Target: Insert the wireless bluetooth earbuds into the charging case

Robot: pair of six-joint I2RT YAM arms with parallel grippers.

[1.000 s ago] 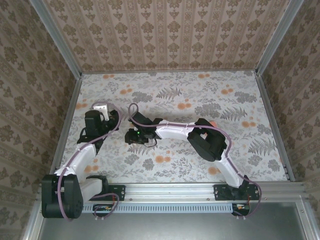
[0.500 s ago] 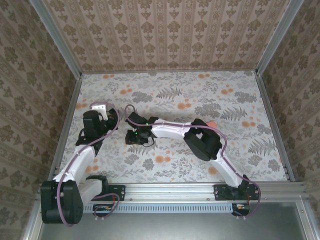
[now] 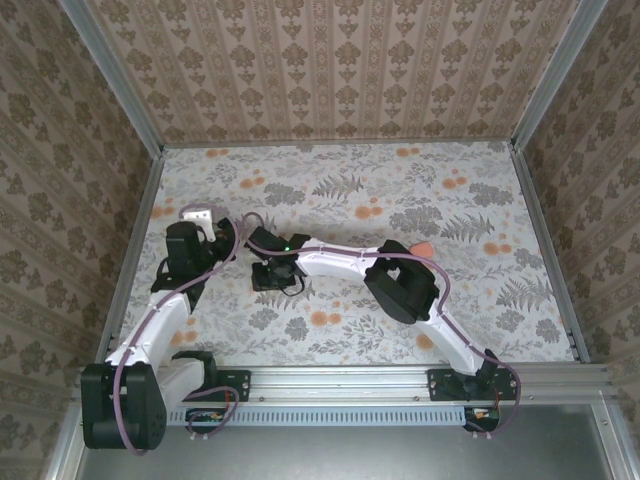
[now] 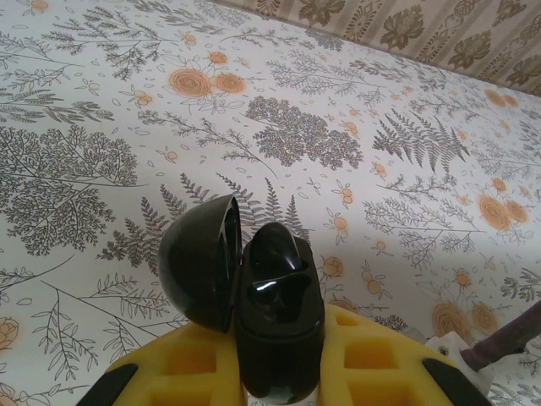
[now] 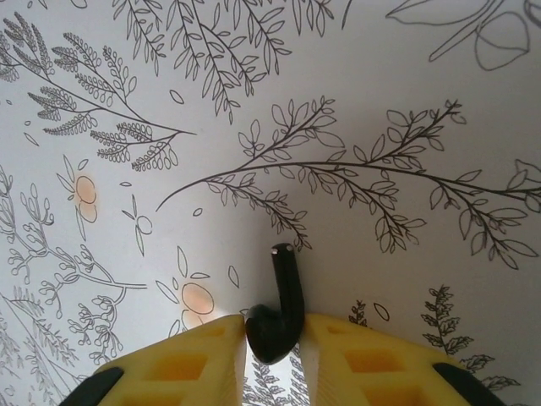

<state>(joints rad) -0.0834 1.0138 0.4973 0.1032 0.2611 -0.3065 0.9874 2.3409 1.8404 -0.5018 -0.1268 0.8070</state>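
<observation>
My left gripper [image 4: 279,342] is shut on a black charging case [image 4: 279,304], which stands upright between the yellow pads [image 4: 190,364]. Its round lid [image 4: 199,262] hangs open to the left. One glossy black earbud [image 4: 275,247] sits in the case's far well, and the near well looks dark. My right gripper [image 5: 275,330] is shut on the other black earbud [image 5: 287,283]. The bud is pinched between the pads and its stem points away, just over the floral tabletop. In the top view the left gripper [image 3: 218,236] and the right gripper [image 3: 272,274] are close together at the left centre.
A small salmon-pink object [image 3: 422,248] peeks out behind the right arm's elbow [image 3: 400,280]. Patterned walls [image 3: 60,180] enclose the floral table [image 3: 400,190] on three sides. The metal rail [image 3: 350,380] with the arm bases runs along the near edge.
The right arm has drifted slightly left and its jaws have narrowed around the earbud. The left arm has stayed almost still with the case.
</observation>
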